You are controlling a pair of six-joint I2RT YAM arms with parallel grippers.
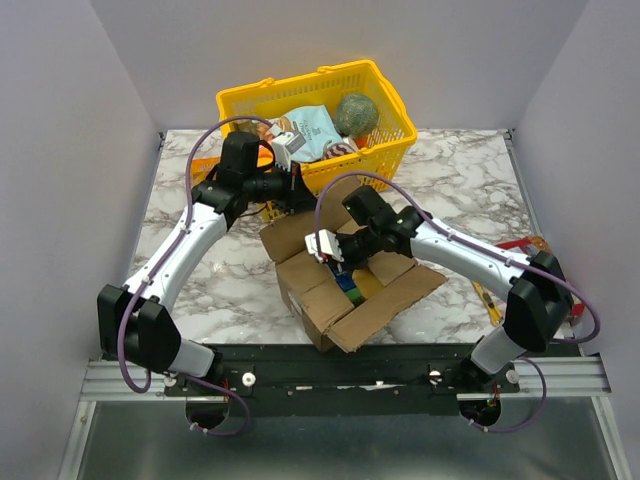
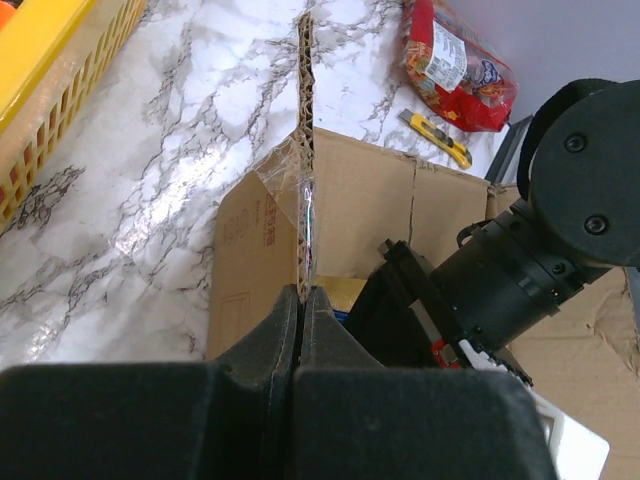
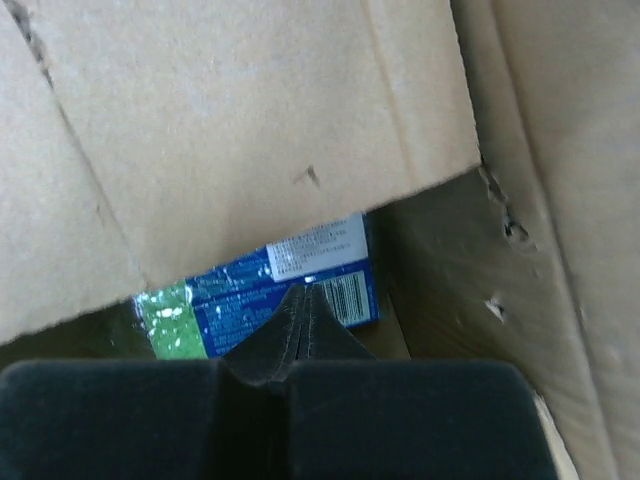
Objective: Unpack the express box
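The left tool [image 2: 302, 300] is clamped shut on the top edge of one flap [image 2: 305, 170] of the express box [image 1: 385, 300]. In the left wrist view we see the corrugated edge rising upright from between its pressed fingers, with clear tape peeling beside it. The right tool [image 3: 300, 310] is down inside the box, its fingers closed together with no gap showing. Their tips are above a blue and green packet [image 3: 240, 305] deep in the box, not touching it. The box stands open at the centre of the top frame on the marbled worktop [image 1: 470, 190], flaps spread, just below the yellow basket [image 1: 395, 125]. A red snack bag [image 2: 455, 60] and a yellow knife [image 2: 437, 138] lie at the upper right of the left wrist frame — both on the worktop beyond the box.
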